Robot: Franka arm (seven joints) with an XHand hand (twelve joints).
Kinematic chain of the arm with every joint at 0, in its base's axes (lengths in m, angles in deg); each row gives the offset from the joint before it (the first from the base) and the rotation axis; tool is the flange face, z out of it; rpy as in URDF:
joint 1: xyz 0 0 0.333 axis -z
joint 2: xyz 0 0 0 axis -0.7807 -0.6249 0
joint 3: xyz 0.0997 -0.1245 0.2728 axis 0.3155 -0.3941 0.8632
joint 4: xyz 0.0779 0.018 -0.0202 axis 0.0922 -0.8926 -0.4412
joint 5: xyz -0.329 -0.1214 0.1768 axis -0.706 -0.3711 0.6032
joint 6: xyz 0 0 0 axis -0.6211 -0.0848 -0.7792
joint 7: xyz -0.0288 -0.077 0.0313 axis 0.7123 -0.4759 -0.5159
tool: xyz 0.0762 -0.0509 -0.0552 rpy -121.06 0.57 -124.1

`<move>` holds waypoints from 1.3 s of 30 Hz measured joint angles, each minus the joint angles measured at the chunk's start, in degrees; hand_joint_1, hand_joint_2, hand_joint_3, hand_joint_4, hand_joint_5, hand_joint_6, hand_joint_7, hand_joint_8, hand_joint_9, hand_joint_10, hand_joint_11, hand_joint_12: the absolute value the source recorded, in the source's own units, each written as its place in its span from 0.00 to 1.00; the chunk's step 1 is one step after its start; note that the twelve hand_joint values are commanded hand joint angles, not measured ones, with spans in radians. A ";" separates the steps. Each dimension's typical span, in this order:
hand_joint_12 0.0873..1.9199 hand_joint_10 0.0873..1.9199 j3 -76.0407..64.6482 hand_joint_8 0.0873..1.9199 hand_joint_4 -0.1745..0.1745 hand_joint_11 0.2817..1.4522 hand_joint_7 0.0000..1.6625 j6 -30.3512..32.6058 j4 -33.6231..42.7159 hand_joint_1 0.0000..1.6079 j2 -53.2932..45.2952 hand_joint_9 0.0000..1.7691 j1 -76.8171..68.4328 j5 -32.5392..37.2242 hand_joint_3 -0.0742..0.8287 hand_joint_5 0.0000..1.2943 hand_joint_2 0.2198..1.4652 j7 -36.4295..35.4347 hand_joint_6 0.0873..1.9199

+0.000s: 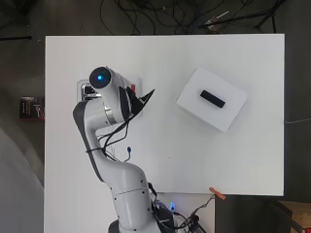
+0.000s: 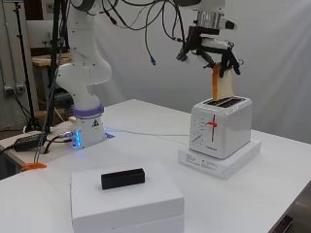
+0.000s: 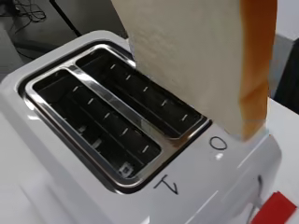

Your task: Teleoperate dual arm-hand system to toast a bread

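The robot hand (image 2: 212,54) grips a bread slice (image 2: 224,85) by its upper edge, hanging it upright directly beneath the fingers, just above the toaster (image 2: 221,127). Insertion is not yet done: both slots (image 3: 117,119) sit empty below, and the red lever (image 2: 212,124) looks unpressed. The slice is flat, pale and soft-crumbed with an orange-brown crust. The toaster is glossy white with metal-rimmed slots, on a white box (image 2: 240,158) on the tabletop (image 2: 146,141).

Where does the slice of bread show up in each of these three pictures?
Overhead view: not visible; the arm covers it.
Side view: the bread hangs upright from the robot hand, just above the toaster.
Wrist view: the bread fills the upper right, over the slots.
Shared landmark: the toaster.
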 joint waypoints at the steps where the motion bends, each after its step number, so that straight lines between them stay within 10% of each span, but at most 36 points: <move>1: 0.01 0.00 0.13 0.48 0.00 0.50 0.65 0.56 -1.15 0.77 0.32 0.83 -0.17 1.31 0.08 0.55 0.76 -0.61 0.63; 2: 0.02 0.00 0.29 0.47 0.00 0.51 0.65 1.34 -2.39 0.77 0.67 0.83 -0.38 2.31 0.08 0.55 0.76 -1.18 0.63; 4: 0.03 0.00 0.48 0.22 0.65 0.50 0.71 3.73 -5.07 0.63 1.61 0.82 -0.75 2.82 0.08 0.56 0.80 -2.82 0.66; 7: 0.04 0.00 1.23 0.40 0.14 0.46 0.68 5.07 -5.83 0.74 1.10 0.83 -1.20 2.39 0.08 0.55 0.76 -3.91 0.63; 10: 0.05 0.00 2.03 0.11 0.84 0.45 0.76 4.86 -4.13 0.60 -0.12 0.83 -1.82 2.17 0.08 0.59 0.80 -3.94 0.65; 15: 0.04 0.00 2.21 0.00 1.00 0.44 0.82 3.71 -0.22 0.57 -3.77 0.83 -3.07 -0.81 0.08 0.59 0.81 -3.10 0.66; 18: 0.04 0.00 1.86 0.00 1.00 0.44 0.81 2.73 2.04 0.57 -6.02 0.82 -3.70 -1.85 0.08 0.59 0.81 -1.90 0.66; 20: 0.02 0.00 1.55 0.23 0.35 0.44 0.74 2.37 2.40 0.70 -6.36 0.81 -3.85 -2.21 0.09 0.58 0.76 0.73 0.63; 23: 0.01 0.00 0.77 0.36 0.04 0.44 0.70 1.62 2.96 0.77 -5.50 0.80 -3.90 -2.14 0.08 0.57 0.74 4.19 0.63; 35: 0.03 0.00 0.20 0.34 0.00 0.51 0.71 2.68 0.02 0.78 -2.91 0.81 -4.46 -3.66 0.08 0.59 0.73 6.68 0.62; 36: 0.07 0.00 0.22 0.25 0.36 0.50 0.74 2.61 -0.16 0.71 -2.77 0.82 -4.51 -3.09 0.09 0.61 0.75 6.60 0.62; 39: 0.09 0.00 0.34 0.28 0.09 0.41 0.74 2.47 1.32 0.76 -3.18 0.80 -4.80 -4.24 0.08 0.61 0.73 6.39 0.62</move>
